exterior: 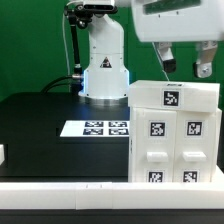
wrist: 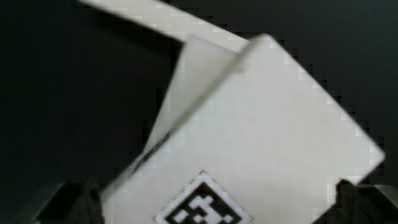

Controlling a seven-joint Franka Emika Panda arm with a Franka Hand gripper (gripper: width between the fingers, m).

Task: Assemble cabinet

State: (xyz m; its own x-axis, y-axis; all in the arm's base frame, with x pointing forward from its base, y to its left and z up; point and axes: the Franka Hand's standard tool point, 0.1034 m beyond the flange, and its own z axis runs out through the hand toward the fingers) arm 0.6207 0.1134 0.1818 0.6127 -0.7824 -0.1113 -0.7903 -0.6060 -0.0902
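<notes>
The cabinet (exterior: 172,140) stands upright at the exterior view's right, near the table's front edge. It is a big white box with two door panels (exterior: 158,150) on its front, both bearing square tags. A top slab (exterior: 172,96) with one tag lies on it. My gripper (exterior: 186,66) hangs just above the top slab with its fingers apart, holding nothing. In the wrist view the white cabinet top (wrist: 249,120) and its tag (wrist: 205,203) fill the space between my two dark fingertips (wrist: 80,205); the gripper (wrist: 222,208) is open over it.
The marker board (exterior: 97,127) lies flat on the black table (exterior: 40,130) in front of the robot base (exterior: 103,70). A small white piece (exterior: 2,155) shows at the exterior view's left edge. A white rim (exterior: 70,192) runs along the table's front.
</notes>
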